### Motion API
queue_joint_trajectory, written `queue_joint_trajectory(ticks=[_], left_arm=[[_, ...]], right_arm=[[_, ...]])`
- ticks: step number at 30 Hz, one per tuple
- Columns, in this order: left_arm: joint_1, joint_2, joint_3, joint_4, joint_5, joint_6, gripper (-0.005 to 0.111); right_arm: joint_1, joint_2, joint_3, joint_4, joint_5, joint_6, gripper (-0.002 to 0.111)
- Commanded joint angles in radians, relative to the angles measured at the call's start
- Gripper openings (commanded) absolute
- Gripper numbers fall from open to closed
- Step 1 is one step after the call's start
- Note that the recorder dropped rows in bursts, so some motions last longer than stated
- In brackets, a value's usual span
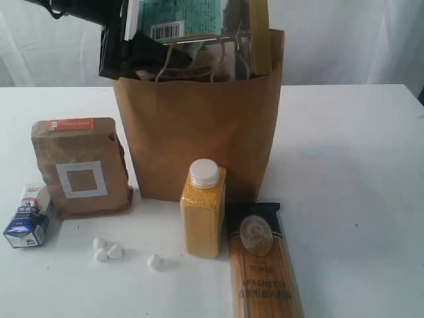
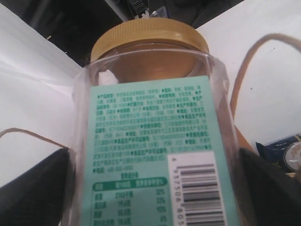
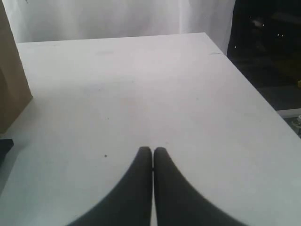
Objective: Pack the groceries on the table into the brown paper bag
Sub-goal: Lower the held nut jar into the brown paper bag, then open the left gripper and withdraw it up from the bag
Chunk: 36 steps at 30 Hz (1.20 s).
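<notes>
Exterior: left gripper is holding the gold-lidded clear jar with teal label on its side, right over the mouth of the tall brown kraft paper bag; bag is standing mid-way across the flat white tabletop; brown pouch with grey square label is standing left of it, small blue-white carton lying further left; yellow white-capped bottle is standing just in front of the bag, spaghetti packet lying right of the bottle.

Left wrist: jaws are clamping the jar, dark fingers pressing on both flanks.

Right wrist: right gripper is hovering over bare tabletop; jaws fully together, gripping nothing.
</notes>
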Motion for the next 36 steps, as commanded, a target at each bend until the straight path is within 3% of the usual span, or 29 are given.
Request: queue_joint_trajectory(ticks=[1, 4, 7, 11, 22, 27, 36], left_arm=[[-0.006, -0.009, -0.009, -0.041, -0.017, -0.001, 0.08], [-0.006, -0.008, -0.009, -0.041, -0.038, -0.001, 0.096], [-0.006, -0.008, -0.009, -0.041, -0.036, -0.011, 0.105], [-0.006, -0.003, -0.009, -0.041, 0.013, -0.144, 0.105], [-0.006, 0.021, -0.009, -0.041, 0.04, -0.162, 0.105], [-0.006, 0.002, -0.009, -0.041, 0.048, -0.264, 0.105], [0.004, -0.124, -0.059, 0.006, -0.004, -0.113, 0.105]], right_arm=[[0.005, -0.004, 0.005, -0.006, -0.007, -0.002, 0.0], [0.005, -0.004, 0.005, -0.006, -0.007, -0.002, 0.0], [0.005, -0.004, 0.005, -0.006, -0.007, -0.002, 0.0], [0.005, -0.004, 0.005, -0.006, -0.007, -0.002, 0.0], [0.005, -0.004, 0.005, -0.006, -0.007, -0.002, 0.0], [0.005, -0.004, 0.005, -0.006, -0.007, -0.002, 0.0], [0.005, -0.004, 0.005, -0.006, -0.007, -0.002, 0.0]])
